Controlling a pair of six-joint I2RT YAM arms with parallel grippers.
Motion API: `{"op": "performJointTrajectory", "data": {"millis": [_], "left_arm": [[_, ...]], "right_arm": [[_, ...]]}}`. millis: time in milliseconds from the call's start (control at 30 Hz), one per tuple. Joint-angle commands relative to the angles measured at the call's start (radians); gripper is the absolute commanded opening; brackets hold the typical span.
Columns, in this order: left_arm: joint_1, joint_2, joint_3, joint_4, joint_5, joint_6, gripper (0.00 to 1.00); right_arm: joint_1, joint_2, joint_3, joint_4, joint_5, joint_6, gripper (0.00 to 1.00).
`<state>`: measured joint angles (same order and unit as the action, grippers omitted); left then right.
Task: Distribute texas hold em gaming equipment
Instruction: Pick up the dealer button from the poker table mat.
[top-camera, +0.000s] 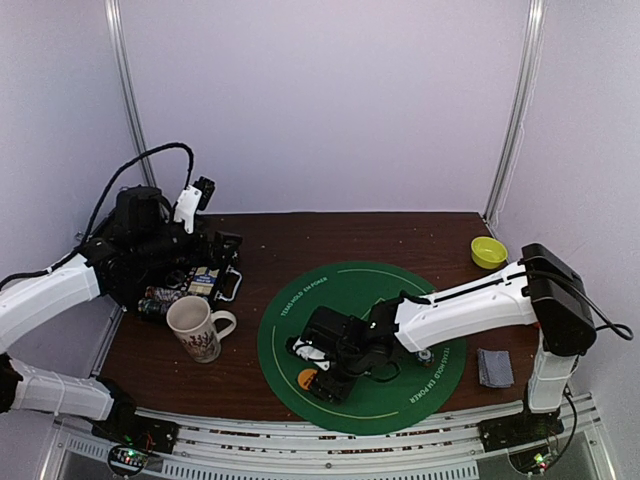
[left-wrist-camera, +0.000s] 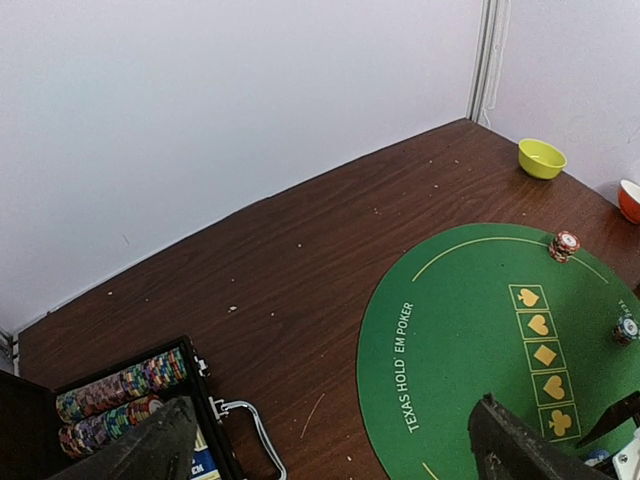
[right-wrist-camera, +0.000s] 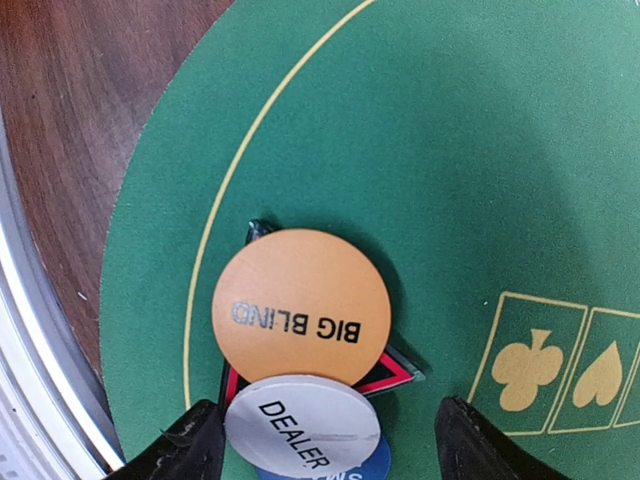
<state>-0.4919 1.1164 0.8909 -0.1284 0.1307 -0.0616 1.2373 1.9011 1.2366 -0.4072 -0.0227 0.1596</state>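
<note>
1. Jaws of the right gripper (right-wrist-camera: 328, 408) stand spread, 1 finger on either side of 3 overlapping buttons, gripping none.
2. The white DEALER button (right-wrist-camera: 303, 425) lies over the edge of the orange BIG BLIND button (right-wrist-camera: 300, 305). A blue button (right-wrist-camera: 378, 466) peeks out beneath, near the rim of the green mat (right-wrist-camera: 450, 150).
3. The left gripper (left-wrist-camera: 335, 405) is likewise spread and holds nothing, above the table (left-wrist-camera: 300, 260) beside the open chip case (left-wrist-camera: 120, 395).
4. 2 stacks sit on the mat: the red-white stack (left-wrist-camera: 565, 244) and the teal-white stack (left-wrist-camera: 626, 328).

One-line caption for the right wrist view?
Open right gripper straddles overlapping BIG BLIND button, DEALER button and blue button near the green mat edge.
</note>
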Motion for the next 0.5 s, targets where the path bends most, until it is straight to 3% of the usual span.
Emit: {"op": "performJointTrajectory", "data": {"millis": [0, 233, 367, 467], "left_arm": [[0.003, -0.007, -0.011, 0.051, -0.008, 0.025, 0.98], [0.004, -0.015, -0.026, 0.057, -0.005, 0.041, 0.98], [0.003, -0.013, -0.027, 0.058, -0.008, 0.045, 0.98], [0.003, -0.013, -0.027, 0.058, -0.007, 0.047, 0.98]], "right_arm": [[0.001, 0.022, -0.006, -0.008, 0.017, -0.010, 0.74], [0.001, 0.058, 0.013, -0.005, 0.002, -0.011, 0.67], [0.002, 0.056, 0.015, -0.014, 0.004, -0.007, 0.50], [0.002, 0.041, 0.017, -0.020, 0.003, -0.003, 0.46]]}}
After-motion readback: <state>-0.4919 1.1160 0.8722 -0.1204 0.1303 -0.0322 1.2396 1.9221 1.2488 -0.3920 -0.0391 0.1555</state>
